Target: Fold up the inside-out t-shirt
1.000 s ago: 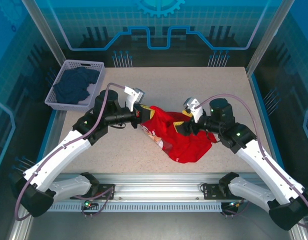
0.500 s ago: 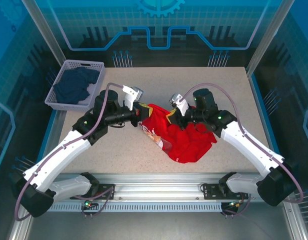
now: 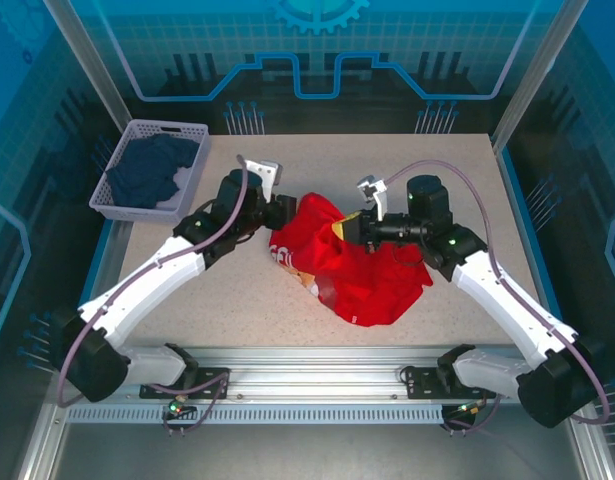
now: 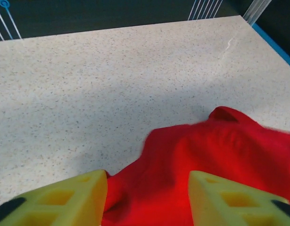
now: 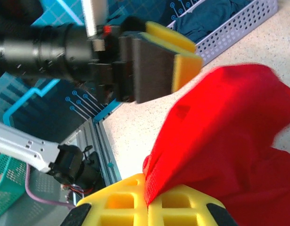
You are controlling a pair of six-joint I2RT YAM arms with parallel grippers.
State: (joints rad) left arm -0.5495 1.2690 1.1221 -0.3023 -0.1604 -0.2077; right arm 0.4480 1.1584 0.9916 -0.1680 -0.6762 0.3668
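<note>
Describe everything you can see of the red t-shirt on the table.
The red t-shirt is soft cloth, crumpled in a loose heap on the speckled table, near its middle. A pale patch shows at its left edge. The right gripper is shut on a raised fold; the left gripper stands open with cloth between its jaws.

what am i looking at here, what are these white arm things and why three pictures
Two robot arms are bolted at the near edge of the table. The wide picture comes from a camera above and behind them; the two close-ups from cameras on their wrists. A red t-shirt lies crumpled on the table. The right tool is shut, pinching a fold of it; the left tool stands open over the cloth. A basket at the far left holds a dark blue garment.
</note>
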